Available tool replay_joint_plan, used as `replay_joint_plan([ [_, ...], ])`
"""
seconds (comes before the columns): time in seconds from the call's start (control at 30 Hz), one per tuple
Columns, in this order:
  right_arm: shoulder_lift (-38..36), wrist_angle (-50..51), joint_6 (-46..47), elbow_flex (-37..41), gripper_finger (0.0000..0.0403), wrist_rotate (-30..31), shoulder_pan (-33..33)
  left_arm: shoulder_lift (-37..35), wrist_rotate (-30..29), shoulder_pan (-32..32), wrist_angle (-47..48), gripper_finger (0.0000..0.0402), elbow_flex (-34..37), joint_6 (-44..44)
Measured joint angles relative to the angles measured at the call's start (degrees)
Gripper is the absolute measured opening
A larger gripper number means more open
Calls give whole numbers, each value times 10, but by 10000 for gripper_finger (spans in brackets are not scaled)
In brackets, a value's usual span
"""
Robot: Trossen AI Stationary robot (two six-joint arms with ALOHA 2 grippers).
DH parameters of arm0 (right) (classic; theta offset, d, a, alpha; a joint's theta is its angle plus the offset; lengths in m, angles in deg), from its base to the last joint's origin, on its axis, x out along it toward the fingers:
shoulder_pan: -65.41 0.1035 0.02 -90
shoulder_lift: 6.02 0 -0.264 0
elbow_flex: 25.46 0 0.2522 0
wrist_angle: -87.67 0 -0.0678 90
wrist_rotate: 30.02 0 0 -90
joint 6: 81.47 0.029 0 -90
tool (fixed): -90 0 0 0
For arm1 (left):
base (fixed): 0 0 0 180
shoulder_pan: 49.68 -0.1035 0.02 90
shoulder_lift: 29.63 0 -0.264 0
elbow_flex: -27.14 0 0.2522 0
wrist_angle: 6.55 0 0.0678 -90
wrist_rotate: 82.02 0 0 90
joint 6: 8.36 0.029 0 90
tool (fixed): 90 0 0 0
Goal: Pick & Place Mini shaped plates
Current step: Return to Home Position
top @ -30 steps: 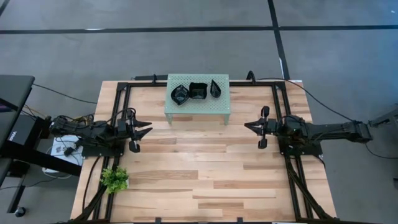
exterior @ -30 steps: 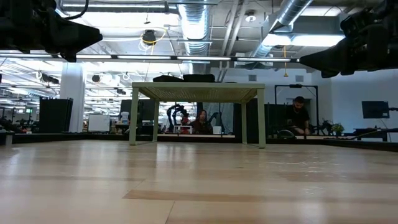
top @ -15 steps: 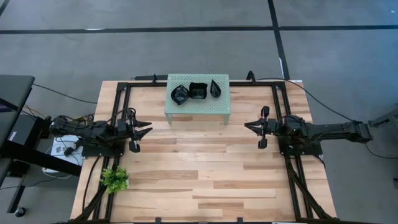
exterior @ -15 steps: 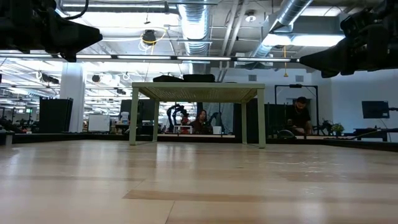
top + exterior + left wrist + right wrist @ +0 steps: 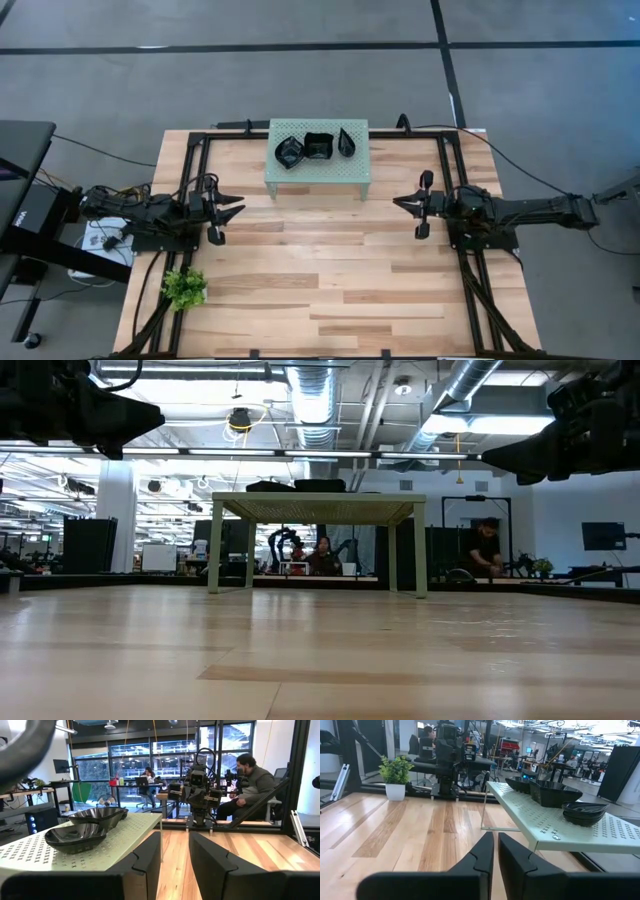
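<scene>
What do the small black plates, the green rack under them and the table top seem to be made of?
The mini shaped plates: glossy black, with bright reflections on the rims; probably glazed ceramic, though plastic is possible. The rack: thin mint-green sheet with rows of punched holes, likely painted metal. The table: light wood planks with visible grain.

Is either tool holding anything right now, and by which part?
Nothing. The left tool and right tool are both empty; the plates sit on the rack.
</scene>
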Motion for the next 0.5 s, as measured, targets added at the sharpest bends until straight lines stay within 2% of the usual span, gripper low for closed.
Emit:
replay_joint_plan([
  [0.5,0,0,0,0,20,0,0,0,0,0,0,104,0,0],
])
